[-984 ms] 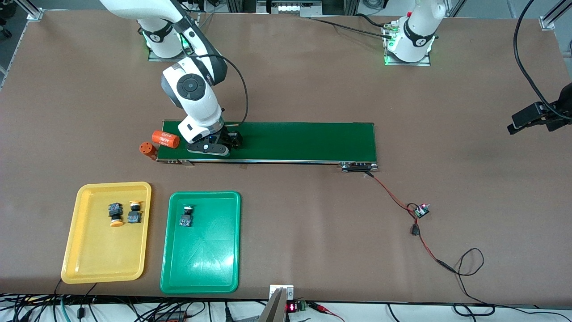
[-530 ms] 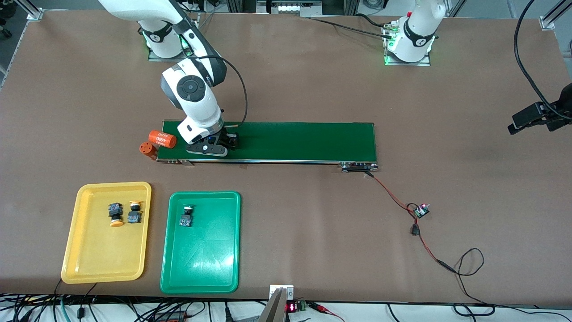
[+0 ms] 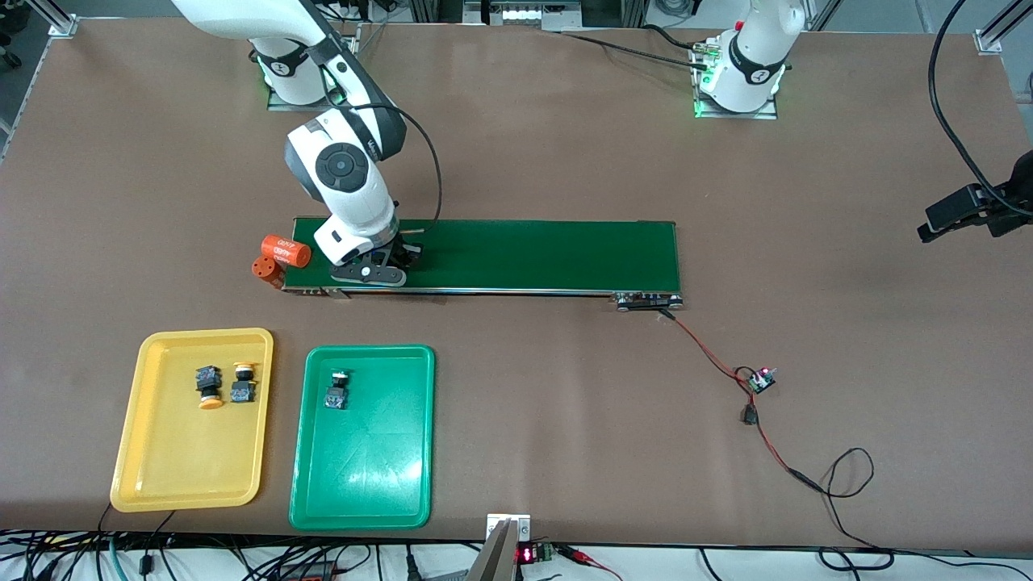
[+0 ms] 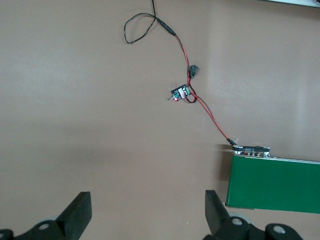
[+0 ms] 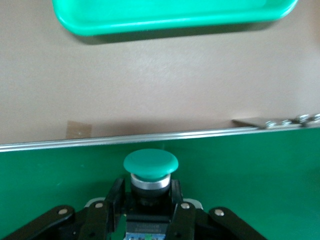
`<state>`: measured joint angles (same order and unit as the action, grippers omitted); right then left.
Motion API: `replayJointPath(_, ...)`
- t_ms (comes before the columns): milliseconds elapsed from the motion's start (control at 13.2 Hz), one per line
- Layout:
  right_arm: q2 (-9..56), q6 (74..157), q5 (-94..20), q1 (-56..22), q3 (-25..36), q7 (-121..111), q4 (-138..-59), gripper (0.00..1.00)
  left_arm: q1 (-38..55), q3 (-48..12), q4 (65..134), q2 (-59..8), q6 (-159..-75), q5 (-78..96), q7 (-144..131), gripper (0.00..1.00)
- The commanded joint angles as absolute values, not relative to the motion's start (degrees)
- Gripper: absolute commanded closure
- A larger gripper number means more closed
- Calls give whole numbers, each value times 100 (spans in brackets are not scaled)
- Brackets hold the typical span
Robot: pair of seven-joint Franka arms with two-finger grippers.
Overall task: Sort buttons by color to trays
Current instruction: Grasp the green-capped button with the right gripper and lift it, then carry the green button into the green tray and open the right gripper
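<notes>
My right gripper (image 5: 148, 187) is shut on a green-capped button (image 5: 150, 162), low over the dark-green conveyor belt (image 3: 549, 254) at the right arm's end. In the front view the right gripper (image 3: 403, 258) hides that button. The yellow tray (image 3: 153, 476) holds two yellow-orange buttons (image 3: 209, 387) (image 3: 242, 382). Beside it, the green tray (image 3: 363, 476) holds one button (image 3: 336, 390). My left gripper (image 4: 147, 207) is open over bare table with nothing between its fingers. Only the left arm's base and gripper show in the front view.
Two orange cylinders (image 3: 285, 251) (image 3: 265, 269) sit at the belt's end by the right gripper. A red-and-black wire with a small board (image 3: 759, 379) runs from the belt's end toward the left arm's end of the table. My black left gripper juts in there.
The right gripper has shut on the green button and shifted along the belt toward the right arm's end. The lying orange cylinder moved the same way. The left gripper has stayed open.
</notes>
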<state>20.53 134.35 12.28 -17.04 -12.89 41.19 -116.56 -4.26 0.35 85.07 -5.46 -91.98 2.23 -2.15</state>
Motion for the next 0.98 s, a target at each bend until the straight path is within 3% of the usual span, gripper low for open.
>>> replayJointPath(0, 1864, 12491, 1283, -1574, -1310, 3387, -10997, 100, -431, 35, 8508, -501, -9202, 176, -193, 0)
replayJointPath(379, 1705, 12366, 1257, -1117, -1310, 1655, -10284, 98, -439, 53, 8508, -501, -9193, 176, -193, 0)
replayJointPath(909, 2880, 14833, 1275, -809, -1187, 327, -9916, 97, -439, 53, 8508, -501, -9176, 176, -193, 0)
